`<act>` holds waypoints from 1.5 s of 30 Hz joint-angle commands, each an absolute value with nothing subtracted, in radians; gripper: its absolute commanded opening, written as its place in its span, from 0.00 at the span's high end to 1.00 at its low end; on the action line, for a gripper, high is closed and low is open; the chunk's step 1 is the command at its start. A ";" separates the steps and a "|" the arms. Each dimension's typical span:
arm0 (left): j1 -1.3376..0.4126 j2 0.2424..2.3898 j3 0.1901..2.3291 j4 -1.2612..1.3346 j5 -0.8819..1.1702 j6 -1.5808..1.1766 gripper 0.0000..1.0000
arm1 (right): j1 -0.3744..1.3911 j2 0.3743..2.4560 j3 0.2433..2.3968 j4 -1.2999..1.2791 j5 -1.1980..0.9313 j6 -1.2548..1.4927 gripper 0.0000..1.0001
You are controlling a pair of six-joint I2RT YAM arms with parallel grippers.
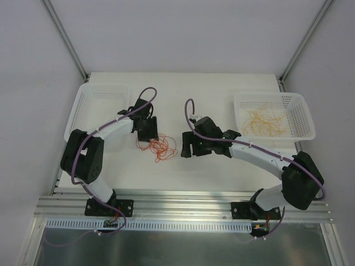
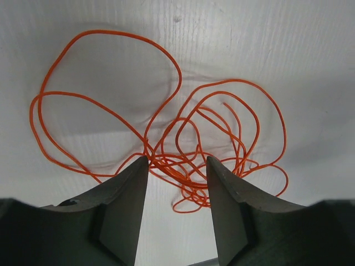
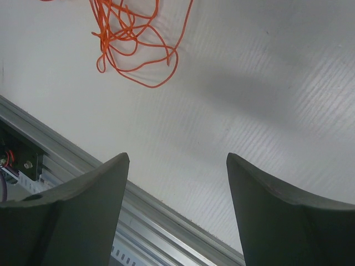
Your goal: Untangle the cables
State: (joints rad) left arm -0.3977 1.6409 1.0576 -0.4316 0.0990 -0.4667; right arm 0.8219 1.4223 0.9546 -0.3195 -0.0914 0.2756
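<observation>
Left end effector (image 2: 177, 159) spread astride cables (image 2: 188, 138) | right end effector (image 3: 177, 155) spread | white table (image 1: 222, 172), pale walls (image 1: 183, 33)

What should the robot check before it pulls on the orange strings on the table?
1. The left gripper straddles the knot of the red-orange tangle: ok.
2. Its jaws pinch the strands: not ok, they stand apart.
3. The right gripper is open and empty: ok.
4. The right gripper is above the tangle: not ok, it hangs beside it over bare table.
5. Which strand lies on top in the knot: cannot tell.
</observation>
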 commanded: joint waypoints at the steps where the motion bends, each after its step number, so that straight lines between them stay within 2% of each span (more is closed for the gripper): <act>1: -0.394 1.667 1.103 -0.362 0.130 -0.522 0.55 | 0.839 1.433 0.977 -0.267 -0.106 0.302 0.25; 2: -0.400 1.680 1.106 -0.357 0.130 -0.525 0.57 | 0.842 1.436 0.976 -0.264 -0.106 0.307 0.25; 5: -0.417 1.693 1.106 -0.342 0.135 -0.526 0.75 | 0.844 1.442 0.970 -0.249 -0.107 0.322 0.25; 6: -0.423 1.692 1.106 -0.341 0.143 -0.520 0.86 | 0.844 1.442 0.966 -0.241 -0.107 0.324 0.25; 9: -0.459 1.668 1.098 -0.331 0.140 -0.493 1.00 | 0.842 1.434 0.957 -0.230 -0.094 0.330 0.25; 19: -0.566 1.504 0.951 -0.267 0.233 -0.518 1.00 | 0.841 1.401 0.888 -0.178 -0.035 0.397 0.25; 28: -0.609 1.278 0.714 -0.186 0.218 -0.767 1.00 | 0.836 1.459 0.854 -0.060 -0.090 0.483 0.28; 40: -0.658 1.126 0.531 -0.163 0.169 -0.871 0.99 | 0.880 1.644 1.048 -0.092 -0.092 0.495 0.29; 45: -0.660 1.097 0.489 -0.161 0.170 -0.880 1.00 | 0.910 1.724 1.129 -0.147 -0.012 0.528 0.28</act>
State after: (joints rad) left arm -0.6548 1.1164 0.5125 -0.1814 0.1875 -0.8543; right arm 0.8921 1.6901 1.0580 -0.1173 -0.0685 0.4908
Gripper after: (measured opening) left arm 0.007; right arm 0.714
